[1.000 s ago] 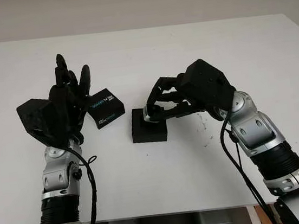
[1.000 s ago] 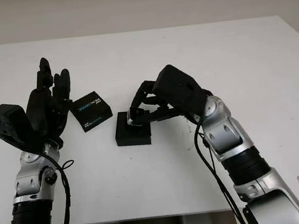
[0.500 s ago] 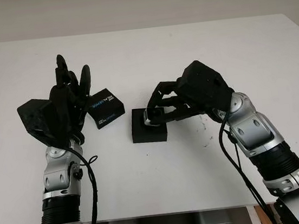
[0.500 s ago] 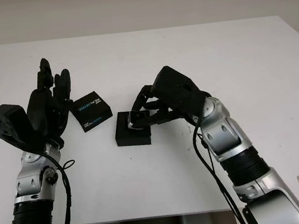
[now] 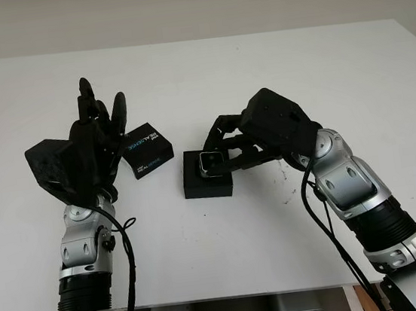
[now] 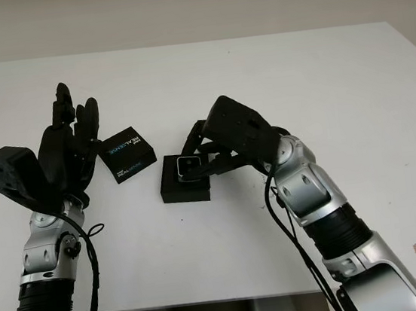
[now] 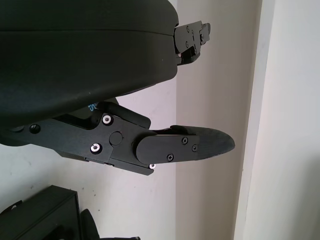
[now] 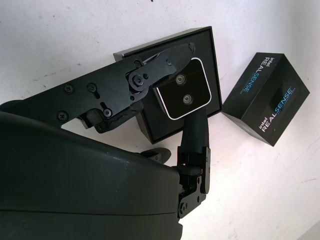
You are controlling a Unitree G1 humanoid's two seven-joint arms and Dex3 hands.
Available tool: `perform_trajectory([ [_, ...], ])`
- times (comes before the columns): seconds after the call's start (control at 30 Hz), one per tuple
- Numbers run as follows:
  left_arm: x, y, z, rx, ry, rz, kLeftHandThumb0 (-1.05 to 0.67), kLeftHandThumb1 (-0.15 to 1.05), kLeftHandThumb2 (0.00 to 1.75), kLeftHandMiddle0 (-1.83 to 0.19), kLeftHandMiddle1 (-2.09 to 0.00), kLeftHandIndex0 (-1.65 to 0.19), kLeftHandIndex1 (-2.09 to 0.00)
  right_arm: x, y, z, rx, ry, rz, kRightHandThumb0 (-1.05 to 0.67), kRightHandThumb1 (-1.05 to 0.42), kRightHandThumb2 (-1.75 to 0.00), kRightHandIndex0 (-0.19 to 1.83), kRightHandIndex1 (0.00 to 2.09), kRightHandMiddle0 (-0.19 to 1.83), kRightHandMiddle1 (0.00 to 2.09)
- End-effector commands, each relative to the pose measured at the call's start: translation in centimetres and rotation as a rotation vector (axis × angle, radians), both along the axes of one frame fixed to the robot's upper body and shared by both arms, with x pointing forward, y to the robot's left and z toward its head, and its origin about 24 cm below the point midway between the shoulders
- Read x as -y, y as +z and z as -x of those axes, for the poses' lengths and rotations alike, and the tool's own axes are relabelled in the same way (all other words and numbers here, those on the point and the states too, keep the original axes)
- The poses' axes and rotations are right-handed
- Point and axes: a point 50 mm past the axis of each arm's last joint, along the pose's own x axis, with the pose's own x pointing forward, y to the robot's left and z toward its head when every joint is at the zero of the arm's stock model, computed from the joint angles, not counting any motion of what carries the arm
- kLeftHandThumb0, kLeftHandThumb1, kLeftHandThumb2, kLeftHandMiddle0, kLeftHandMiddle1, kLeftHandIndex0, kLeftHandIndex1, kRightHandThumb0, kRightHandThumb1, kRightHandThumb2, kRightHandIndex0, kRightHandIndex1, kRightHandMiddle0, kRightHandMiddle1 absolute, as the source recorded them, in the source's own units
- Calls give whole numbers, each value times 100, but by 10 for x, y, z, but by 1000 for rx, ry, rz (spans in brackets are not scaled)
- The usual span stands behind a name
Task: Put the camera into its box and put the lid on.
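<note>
The white worktop (image 5: 274, 71) carries everything. The left robot hand (image 5: 98, 135) is raised above its near left part, released and holding nothing, just beside the lid (image 5: 146, 149), which lies on the surface printed side up. The right robot hand (image 5: 226, 149) reaches over the black box (image 5: 208, 184), its fingers (image 8: 192, 131) grasping the small silver-edged camera (image 8: 184, 95) just above the box's recess.

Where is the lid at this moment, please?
The lid lies on the table left of centre, between the raised, open left hand and the box.
</note>
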Motion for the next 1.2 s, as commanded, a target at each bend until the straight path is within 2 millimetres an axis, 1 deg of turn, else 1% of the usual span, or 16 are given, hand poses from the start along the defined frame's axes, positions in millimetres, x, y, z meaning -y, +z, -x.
perform_trajectory([
  [0.0, 1, 1, 2, 11, -7, 2, -66, 105, 40, 19, 0, 19, 0, -6, 8, -2, 43, 21, -4, -36, -96, -6, 39, 8, 30, 169],
  [0.33, 2, 1, 2, 1, -5, -12, -66, 105, 40, 19, 0, 19, 0, -8, 7, -3, 52, 17, -12, -37, -96, -5, 39, 8, 29, 174],
  [0.57, 2, 1, 2, 1, -11, -11, -67, 105, 40, 19, 0, 19, 0, -7, 7, -4, 45, 8, -19, -36, -97, -6, 38, 7, 27, 172],
  [1.17, 2, 0, 3, -7, -8, -9, -67, 105, 39, 19, 0, 19, 0, -3, 5, -5, 47, -23, 7, -35, -96, -5, 40, 7, 29, 171],
])
